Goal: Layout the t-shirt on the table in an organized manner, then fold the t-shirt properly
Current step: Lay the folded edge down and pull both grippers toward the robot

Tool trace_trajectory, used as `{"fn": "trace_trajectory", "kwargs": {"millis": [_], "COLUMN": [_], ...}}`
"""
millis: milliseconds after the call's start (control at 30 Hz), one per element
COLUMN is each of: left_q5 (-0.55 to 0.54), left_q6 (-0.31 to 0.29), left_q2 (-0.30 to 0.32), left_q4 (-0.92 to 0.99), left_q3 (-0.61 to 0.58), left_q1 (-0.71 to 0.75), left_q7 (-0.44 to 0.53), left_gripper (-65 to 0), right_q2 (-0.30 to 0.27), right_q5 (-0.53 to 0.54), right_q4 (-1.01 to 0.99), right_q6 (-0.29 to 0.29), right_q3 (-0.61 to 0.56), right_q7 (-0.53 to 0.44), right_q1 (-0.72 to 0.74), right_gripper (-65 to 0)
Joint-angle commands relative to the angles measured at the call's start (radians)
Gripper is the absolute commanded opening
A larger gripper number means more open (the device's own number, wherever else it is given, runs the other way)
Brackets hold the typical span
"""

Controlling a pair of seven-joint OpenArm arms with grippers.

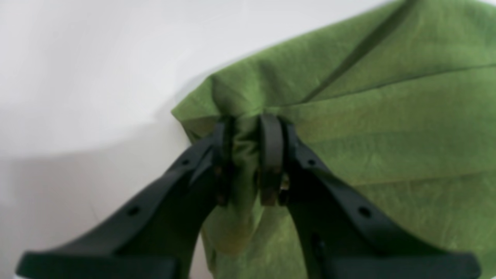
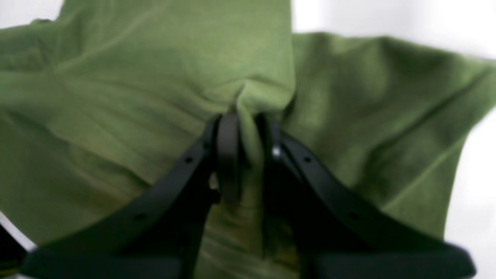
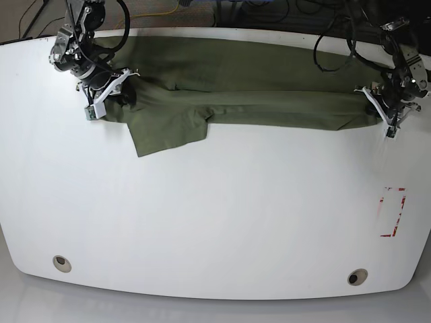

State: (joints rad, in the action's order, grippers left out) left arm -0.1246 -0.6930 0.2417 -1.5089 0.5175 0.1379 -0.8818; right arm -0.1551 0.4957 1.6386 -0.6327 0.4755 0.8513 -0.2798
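Robot lab bench: white table [image 3: 202,222] with grommet holes [image 3: 61,263], red tape mark [image 3: 392,211] (cables [image 3: 283,10] trailing behind).

Left gripper [image 1: 248,155]: matte black fingers [image 1: 271,155], each widening from a narrow rounded tip into a broad curved arm. Small round holes are showing along each arm. A glint of bare metal is showing beside one pad.

Right gripper [image 2: 246,155]: same black moulded build, same holes along the arms, a small bright screw head showing near one fingertip.

Base view: both arms are showing dark metallic joint housings with silver and black parts. Black cables are looping off the upper links of each arm. White brackets are sitting near both wrists, and a small boxy module is hanging under each wrist.
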Motion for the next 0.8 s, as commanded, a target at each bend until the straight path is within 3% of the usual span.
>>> {"fn": "trace_trajectory", "kwargs": {"millis": [0, 300, 633, 767], "left_q5": [0.029, 0.032, 0.032, 0.030], "left_q6": [-0.005, -0.005, -0.005, -0.005], "left_q2": [-0.006, -0.008, 0.000, 0.000], "left_q4": [0.008, 0.047, 0.126, 0.121], "left_q3": [-0.023, -0.059, -0.056, -0.055], "left_q1": [0.007, -0.074, -0.133, -0.133], "left_q7": [-0.043, -0.043, -0.043, -0.043], "left_gripper": [-56.2, -56.2, -56.2, -56.2], "right_q2": [-0.034, -0.108, -0.157, -0.163], "right_q5": [-0.018, -0.018, -0.019, -0.030], "right_q4": [-0.031, -0.182, -0.239, -0.240], "right_q6": [0.009, 0.014, 0.017, 0.017], "right_q3": [-0.007, -0.083, -0.091, -0.093], "right_q7": [-0.020, -0.097, -0.103, -0.108], "right_q1": [0.035, 0.132, 0.199, 0.235], "right_gripper": [-55.5, -55.5, -55.3, -49.9]}}
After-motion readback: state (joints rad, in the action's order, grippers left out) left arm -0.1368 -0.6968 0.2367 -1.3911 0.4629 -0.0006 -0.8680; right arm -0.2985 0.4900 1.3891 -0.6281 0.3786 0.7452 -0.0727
